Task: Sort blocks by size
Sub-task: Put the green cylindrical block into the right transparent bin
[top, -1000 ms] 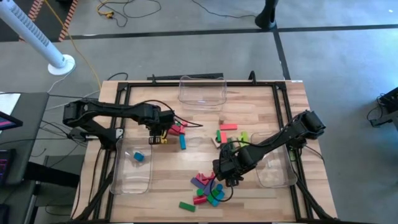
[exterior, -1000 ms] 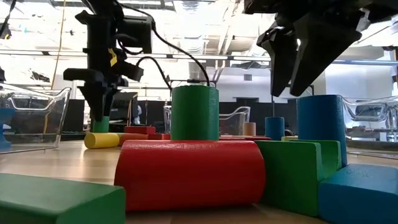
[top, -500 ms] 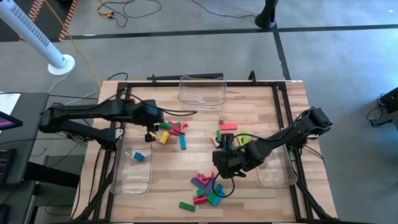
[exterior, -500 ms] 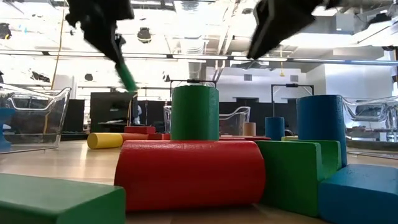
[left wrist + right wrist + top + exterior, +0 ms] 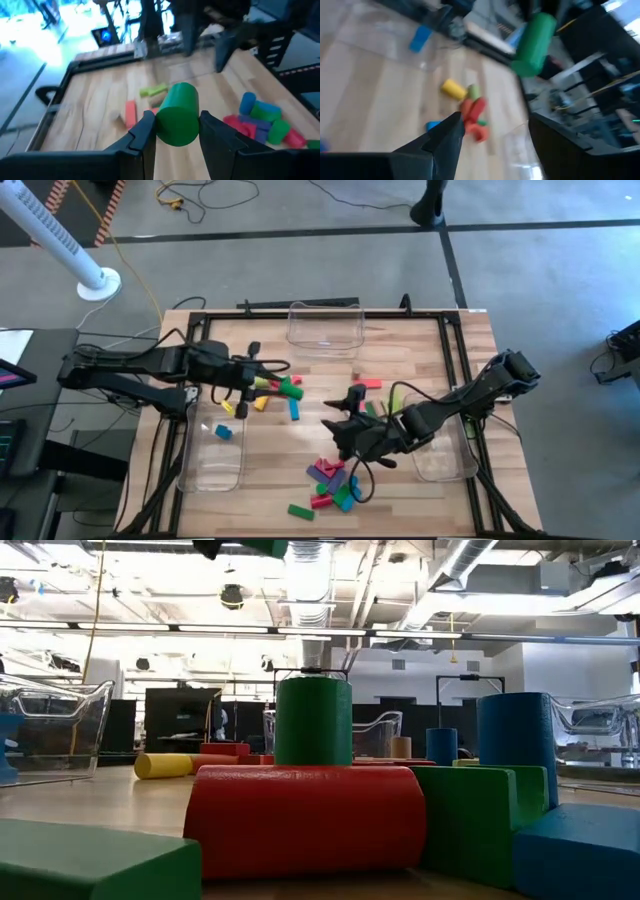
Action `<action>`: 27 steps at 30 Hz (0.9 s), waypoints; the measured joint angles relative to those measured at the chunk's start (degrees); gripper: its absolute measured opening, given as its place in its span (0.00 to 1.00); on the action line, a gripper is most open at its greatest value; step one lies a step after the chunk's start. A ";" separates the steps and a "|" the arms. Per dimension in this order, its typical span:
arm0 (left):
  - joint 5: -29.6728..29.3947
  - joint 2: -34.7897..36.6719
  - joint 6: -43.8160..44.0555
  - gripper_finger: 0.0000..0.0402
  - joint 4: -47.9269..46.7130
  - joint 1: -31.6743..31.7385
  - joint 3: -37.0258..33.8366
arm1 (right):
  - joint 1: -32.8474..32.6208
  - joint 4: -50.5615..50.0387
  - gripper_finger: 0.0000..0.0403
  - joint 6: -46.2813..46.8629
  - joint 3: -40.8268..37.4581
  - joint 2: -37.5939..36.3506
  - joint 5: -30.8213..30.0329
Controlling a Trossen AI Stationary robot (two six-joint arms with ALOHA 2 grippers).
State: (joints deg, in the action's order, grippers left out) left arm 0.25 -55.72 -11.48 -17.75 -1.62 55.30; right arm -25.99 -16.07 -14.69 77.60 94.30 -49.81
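My left gripper (image 5: 272, 385) is above the table's left middle, shut on a green cylinder block (image 5: 177, 117); the low view shows that block (image 5: 265, 547) at its top edge. My right gripper (image 5: 342, 412) hangs open and empty above the table's middle, over the blocks. Red, yellow and blue blocks (image 5: 275, 395) lie under the left gripper. A second heap of blocks (image 5: 330, 478) lies near the front edge. In the low view, a red cylinder (image 5: 310, 820) lies flat there and a green cylinder (image 5: 313, 720) stands upright behind it. My left gripper pinches the green cylinder between its two fingers (image 5: 145, 132) on its curved sides, near the end facing the wrist (image 5: 172, 131). The fingers reach nearly level toward the table's right and run along the cylinder. The cylinder sticks out past them, lifted clear of the table.
Three clear bins stand on the table: a left one (image 5: 212, 465) holding a blue block (image 5: 222, 432), one at the far edge (image 5: 325, 330), and a right one (image 5: 445, 460). A black frame (image 5: 200, 330) rims the table.
My left gripper has risen from the table with the green cylinder, moved a little toward the table's right and tipped from pointing down to nearly level; the cylinder is now lifted clear. My right gripper has risen from the front heap and tipped up toward level, still open.
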 joint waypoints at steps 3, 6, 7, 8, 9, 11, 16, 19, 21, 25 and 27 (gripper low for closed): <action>1.24 -1.14 -0.60 0.29 4.54 -1.08 -0.01 | 0.26 3.38 0.64 -3.70 0.00 0.01 -1.28; 2.63 -2.75 -0.70 0.29 7.77 -1.90 -0.04 | 0.50 7.11 0.64 -6.81 0.00 0.02 -1.52; 2.63 -3.27 -0.88 0.29 8.57 -2.10 0.03 | 0.67 8.39 0.64 -7.95 0.00 0.02 -1.75; 2.62 -3.81 -0.95 0.29 8.60 -2.33 0.02 | 0.67 9.54 0.64 -8.84 0.00 0.02 -2.27; 2.64 -4.56 -0.97 0.29 9.00 -2.47 -0.01 | 0.63 10.56 0.64 -9.74 0.00 0.02 -3.05; 2.55 -5.64 -1.13 0.29 10.81 -2.47 -0.01 | 0.63 12.02 0.64 -11.56 0.00 0.02 -3.93; 2.23 -7.63 -2.39 0.27 14.93 -2.82 -0.02 | 0.78 12.73 0.64 -12.39 -0.02 0.04 -3.90; 1.61 -8.22 -3.50 0.25 16.02 -2.85 -0.03 | 0.96 12.69 0.64 -12.13 -0.02 0.02 -3.92; 1.43 -8.12 -4.08 0.21 16.60 -2.82 -0.04 | 1.02 12.68 0.64 -12.02 -0.02 0.04 -3.94; 0.68 -8.13 -4.36 0.14 15.49 -2.82 -0.04 | 1.00 11.83 0.64 -12.20 -0.02 0.04 -4.50; 0.68 -8.13 -4.33 0.11 14.53 -2.82 -0.04 | 0.42 10.19 0.64 -12.40 -0.02 -0.13 -6.55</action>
State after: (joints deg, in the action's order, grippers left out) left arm 0.93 -63.86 -15.81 -3.22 -4.45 55.27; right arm -25.57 -5.88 -27.09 77.58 94.18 -56.36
